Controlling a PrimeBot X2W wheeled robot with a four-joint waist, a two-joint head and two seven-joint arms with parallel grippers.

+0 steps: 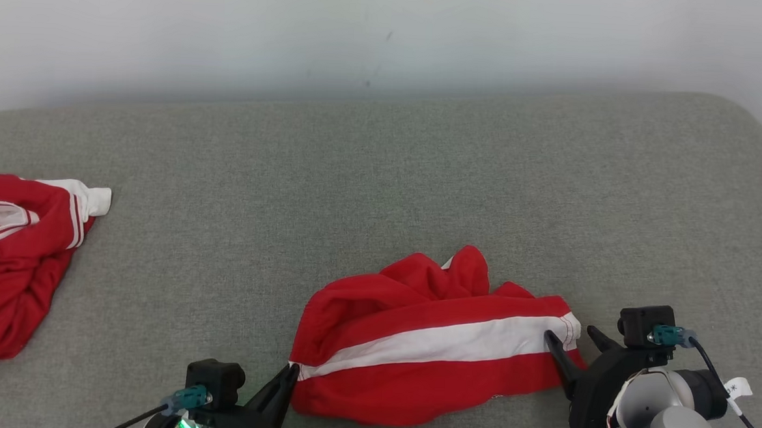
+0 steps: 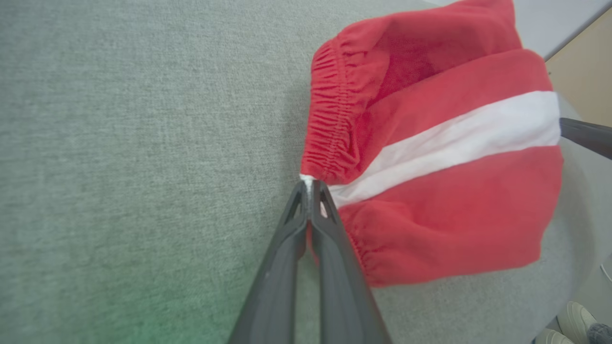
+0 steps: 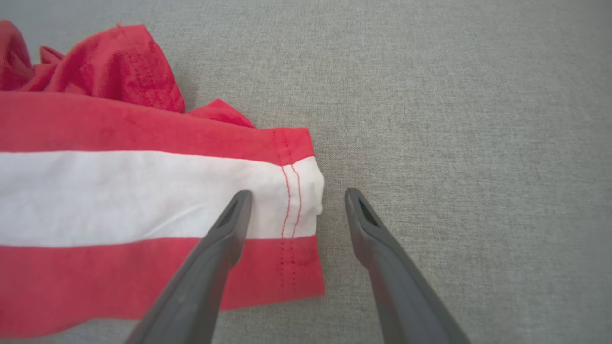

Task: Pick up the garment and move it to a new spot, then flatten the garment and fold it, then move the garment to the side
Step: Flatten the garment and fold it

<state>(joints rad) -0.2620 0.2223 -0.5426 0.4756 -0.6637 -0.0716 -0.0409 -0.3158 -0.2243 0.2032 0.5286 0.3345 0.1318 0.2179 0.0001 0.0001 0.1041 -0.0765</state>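
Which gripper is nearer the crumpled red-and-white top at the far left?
Left. The left gripper, shut on the shorts' waistband corner, sits between top and shorts; the right gripper is open at the shorts' far hem.

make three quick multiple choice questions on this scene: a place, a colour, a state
1. Where does the second red garment lie in the head view?
A. far left
B. far right
C. by the wall
2. What colour is the stripe on the striped garment?
A. blue
B. white
C. yellow
3. How is the left claw?
A. wide open
B. shut on nothing
C. shut on the striped garment

Answers: 1 A, it lies at the left edge; 2 B, a white band crosses the red cloth; 3 C, it pinches the waistband corner.
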